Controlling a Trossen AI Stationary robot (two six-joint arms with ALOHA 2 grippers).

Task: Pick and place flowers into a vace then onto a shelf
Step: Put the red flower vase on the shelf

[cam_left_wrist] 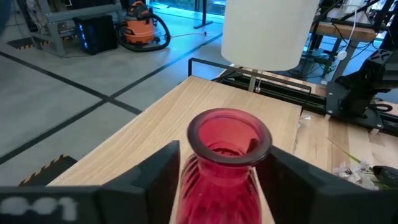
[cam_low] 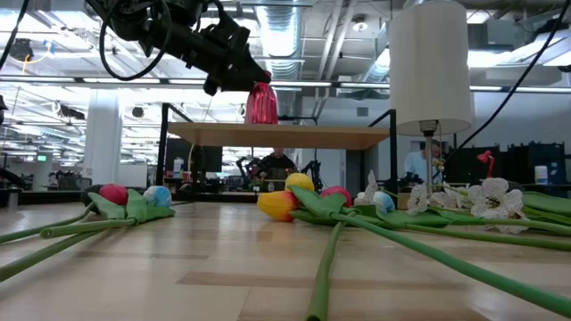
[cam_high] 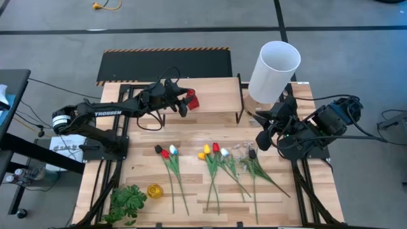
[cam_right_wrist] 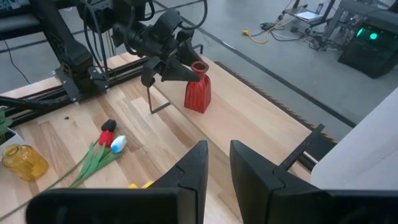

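Note:
A red ribbed vase (cam_left_wrist: 221,168) stands upright on its base on the light-wood shelf (cam_high: 216,92) at the far middle of the table; there are no flowers in it. My left gripper (cam_high: 186,102) reaches level from the table's left, one finger on either side of the vase. The flowers lie flat on the table: a red and a pale tulip (cam_high: 166,152), then yellow, red and white ones (cam_high: 213,151), and beside them a dark one with white blossoms (cam_high: 248,152). My right gripper (cam_right_wrist: 217,168) hovers above the table's right side, slightly open, nothing between its fingers. My left gripper has a finger (cam_left_wrist: 158,177) on each side of the vase's upper body (cam_left_wrist: 193,180), just under the rim, coming level from the table's left. I cannot tell whether the fingers touch it. The vase stands upright on the shelf.
A tall white cylinder (cam_high: 275,67) on a thin stem stands at the shelf's right end. A black panel with a striped edge (cam_high: 165,63) lies behind the shelf. Near the front left are a yellow glass jar (cam_high: 154,190) and a leafy green sprig (cam_high: 127,202).

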